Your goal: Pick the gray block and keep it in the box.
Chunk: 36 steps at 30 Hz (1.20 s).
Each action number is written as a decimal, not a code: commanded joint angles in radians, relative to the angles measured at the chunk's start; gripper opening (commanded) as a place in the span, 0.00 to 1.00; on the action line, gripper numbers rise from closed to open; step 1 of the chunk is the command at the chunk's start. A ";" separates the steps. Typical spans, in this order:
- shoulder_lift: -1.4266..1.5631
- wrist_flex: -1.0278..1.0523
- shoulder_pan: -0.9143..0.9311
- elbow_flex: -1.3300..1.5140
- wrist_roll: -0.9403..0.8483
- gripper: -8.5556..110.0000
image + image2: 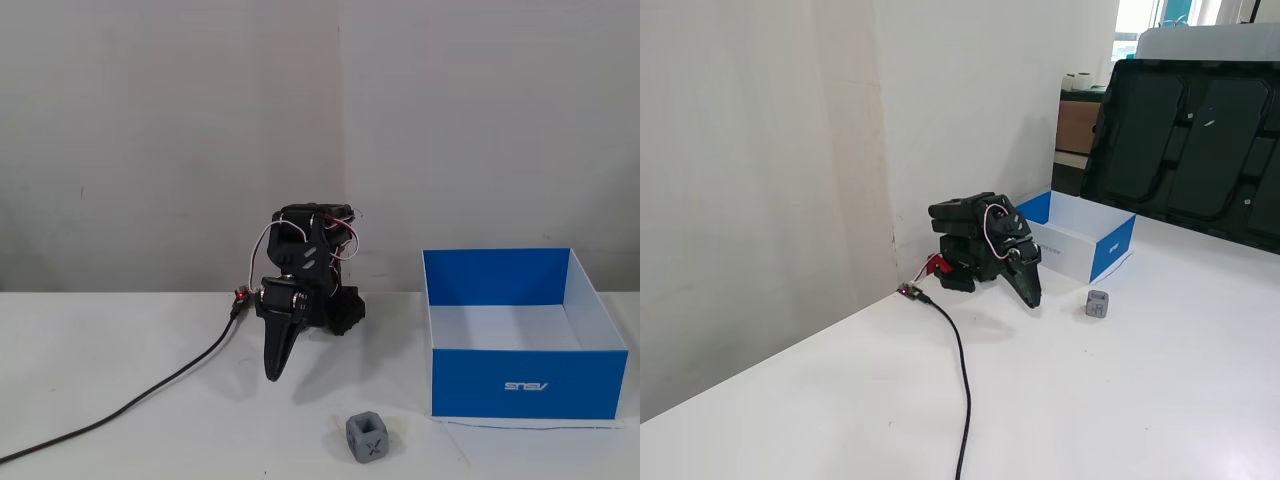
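Note:
The gray block (369, 437) is a small cube with an X on its front face. It sits on the white table in front of the arm, just left of the box, and shows in both fixed views (1097, 304). The box (520, 385) is blue and white outside and inside, open at the top and empty, and it also shows in the other fixed view (1110, 249). The black arm is folded down at the wall. My gripper (274, 372) points down to the table with its jaws together and holds nothing (1033, 299). It is apart from the block.
A black cable (150, 395) runs from the arm's base across the table toward the front left. A wall stands right behind the arm. A large black panel (1200, 140) leans at the back right in a fixed view.

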 commanded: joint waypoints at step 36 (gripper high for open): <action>0.089 -0.061 -0.166 -0.137 -0.110 0.07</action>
